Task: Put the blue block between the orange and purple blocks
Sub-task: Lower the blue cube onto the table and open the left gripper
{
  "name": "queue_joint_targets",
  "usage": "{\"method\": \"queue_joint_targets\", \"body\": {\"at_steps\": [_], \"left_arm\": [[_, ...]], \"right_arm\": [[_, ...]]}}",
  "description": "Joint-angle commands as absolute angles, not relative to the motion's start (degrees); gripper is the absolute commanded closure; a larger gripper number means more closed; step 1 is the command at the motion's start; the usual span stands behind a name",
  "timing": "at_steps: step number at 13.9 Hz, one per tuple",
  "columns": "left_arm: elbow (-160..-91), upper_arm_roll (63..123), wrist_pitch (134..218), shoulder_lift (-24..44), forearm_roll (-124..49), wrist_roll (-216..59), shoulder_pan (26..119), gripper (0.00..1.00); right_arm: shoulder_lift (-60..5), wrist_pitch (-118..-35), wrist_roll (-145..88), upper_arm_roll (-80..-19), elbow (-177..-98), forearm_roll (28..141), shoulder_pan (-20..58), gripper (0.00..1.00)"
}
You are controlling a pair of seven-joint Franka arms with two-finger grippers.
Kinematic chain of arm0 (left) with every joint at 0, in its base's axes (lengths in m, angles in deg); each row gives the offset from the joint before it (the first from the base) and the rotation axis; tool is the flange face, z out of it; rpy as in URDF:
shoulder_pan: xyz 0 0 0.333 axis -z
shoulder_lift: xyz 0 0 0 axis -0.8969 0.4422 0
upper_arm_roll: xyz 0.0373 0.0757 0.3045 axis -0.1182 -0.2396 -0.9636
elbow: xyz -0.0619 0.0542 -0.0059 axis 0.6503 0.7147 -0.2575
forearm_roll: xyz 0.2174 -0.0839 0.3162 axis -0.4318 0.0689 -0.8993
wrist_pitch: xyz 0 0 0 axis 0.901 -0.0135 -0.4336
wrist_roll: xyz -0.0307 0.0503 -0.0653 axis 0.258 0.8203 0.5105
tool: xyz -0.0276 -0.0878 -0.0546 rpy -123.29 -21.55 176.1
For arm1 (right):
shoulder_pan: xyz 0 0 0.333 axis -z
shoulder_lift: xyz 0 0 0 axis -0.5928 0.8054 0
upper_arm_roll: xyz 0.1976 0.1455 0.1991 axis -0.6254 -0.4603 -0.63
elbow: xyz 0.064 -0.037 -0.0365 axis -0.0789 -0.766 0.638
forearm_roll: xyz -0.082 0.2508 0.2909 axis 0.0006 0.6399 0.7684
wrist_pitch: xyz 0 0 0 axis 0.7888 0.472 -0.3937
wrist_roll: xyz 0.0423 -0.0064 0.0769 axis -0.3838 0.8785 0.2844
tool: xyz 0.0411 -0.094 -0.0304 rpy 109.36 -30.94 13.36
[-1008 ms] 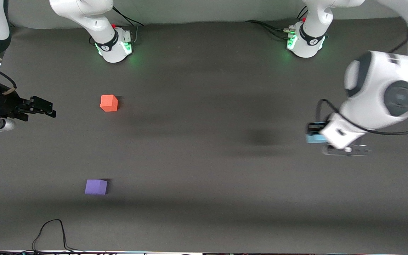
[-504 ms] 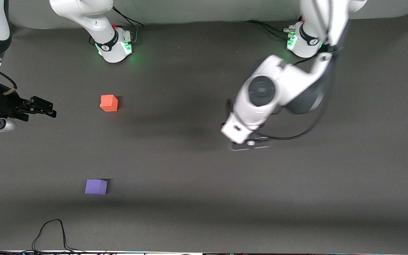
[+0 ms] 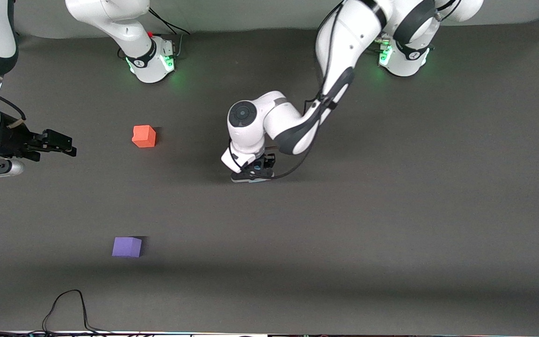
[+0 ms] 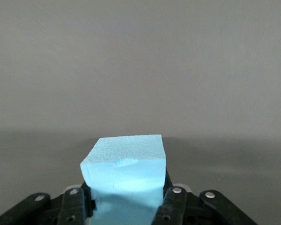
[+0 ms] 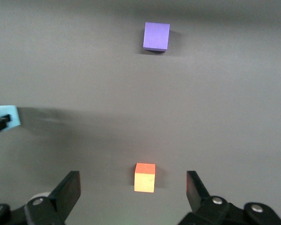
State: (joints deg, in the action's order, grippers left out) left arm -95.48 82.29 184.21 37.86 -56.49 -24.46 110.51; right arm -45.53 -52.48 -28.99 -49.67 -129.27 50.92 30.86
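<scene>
The orange block [image 3: 144, 136] and the purple block [image 3: 127, 246] sit apart on the dark table toward the right arm's end, the purple one nearer to the front camera. My left gripper [image 3: 254, 172] is over the table's middle, shut on the blue block [image 4: 126, 176], which its hand almost hides in the front view. My right gripper [image 3: 63, 144] waits open and empty at the right arm's end of the table. The right wrist view shows the orange block [image 5: 144, 177], the purple block [image 5: 156, 36] and the blue block [image 5: 4, 117] at its edge.
The two arm bases [image 3: 151, 56] [image 3: 403, 51] stand along the table's edge farthest from the front camera. A black cable [image 3: 68, 304] loops on the table near the edge closest to the front camera, toward the right arm's end.
My left arm has swung with the blue block from the left arm's end of the table to over its middle. The right arm has barely moved.
</scene>
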Motion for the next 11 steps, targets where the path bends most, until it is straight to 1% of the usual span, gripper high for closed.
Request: {"method": "queue_joint_targets", "body": {"at_steps": [1,3,4,5,8,10,11], "left_arm": [[-92.4,81.4,184.7,40.9,-58.0,-23.4,112.0,0.47],[-92.7,81.4,184.7,40.9,-58.0,-23.7,112.0,0.42],[-92.7,81.4,184.7,40.9,-58.0,-23.7,112.0,0.32],[-92.7,81.4,184.7,40.9,-58.0,-24.0,111.9,0.0],[-92.6,81.4,183.7,39.5,-58.0,-24.4,111.5,0.0],[-92.6,82.3,180.3,34.9,-57.3,-25.1,107.2,0.0],[-92.6,84.6,177.3,31.7,-55.7,-27.2,104.2,0.0]], "right_arm": [[-44.3,-52.6,-28.6,-49.8,-129.3,51.5,30.5,0.0],[-42.9,-52.8,-28.7,-49.8,-129.1,51.9,30.4,0.0],[-42.5,-52.9,-28.7,-49.9,-128.9,51.9,29.7,0.0],[-42.4,-53.2,-28.7,-49.8,-129.0,51.9,28.0,0.0],[-41.4,-53.9,-29.5,-49.8,-128.9,51.9,26.3,0.0],[-40.4,-55.3,-29.5,-49.9,-128.9,51.9,25.0,0.0],[-39.8,-55.9,-29.5,-49.9,-128.9,51.9,24.0,0.0]]}}
